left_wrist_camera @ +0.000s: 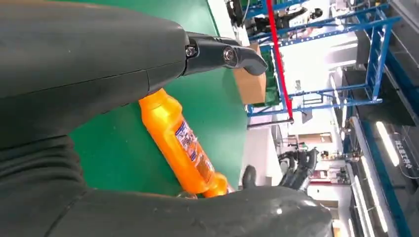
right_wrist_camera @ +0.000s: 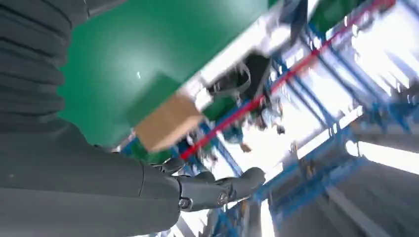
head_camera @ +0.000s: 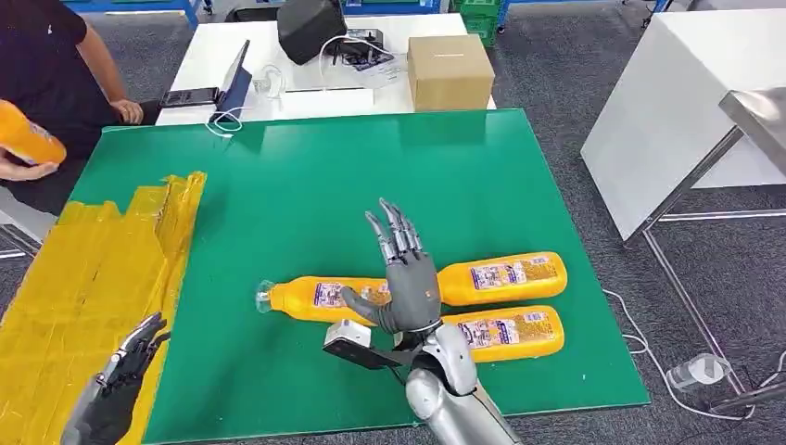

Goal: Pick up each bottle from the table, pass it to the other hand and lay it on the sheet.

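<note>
Fingers (head_camera: 397,232) of the right hand (head_camera: 408,278) stood spread and straight, holding nothing, raised above the three bottles on the green tabletop (head_camera: 306,185). Just beneath the palm lay the nearer-to-centre bottle (head_camera: 320,298), its clear neck pointing away toward the yellow sheet (head_camera: 83,287); the other two bottles lay parallel and just beside it, on the wrist side of the fingers. All were orange with printed labels, lying on their sides and looking smooth and round, so I judged they might roll under a loose touch. The left hand (head_camera: 116,394) hung over the sheet, well apart from the bottles, its fingers apart with nothing in them. A person at the far side of the sheet held another orange bottle (head_camera: 28,134). The step in hand looked like the reach for a pickup, not yet a grasp. Next, the right fingers would need to drop and wrap around a bottle's body before any pass across
</note>
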